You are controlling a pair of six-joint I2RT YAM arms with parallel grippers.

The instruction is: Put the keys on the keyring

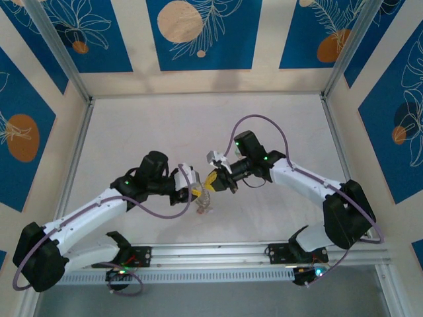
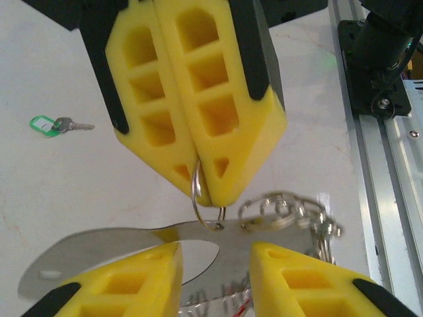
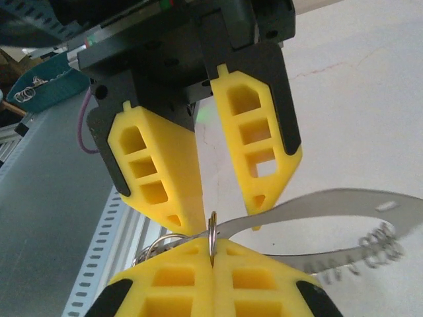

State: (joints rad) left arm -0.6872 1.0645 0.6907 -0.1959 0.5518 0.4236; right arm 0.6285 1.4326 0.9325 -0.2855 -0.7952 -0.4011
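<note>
Pinching keyring edge-on, right gripper was shut on thin stiff wire; left gripper fingers stood apart astride flat metal fob. Key lay well apart on table: likely light, slippery; best taken by green head.

Overhead and two wrist cameras
Top looks down on the table; close wrist views face each other's fingers.
</note>
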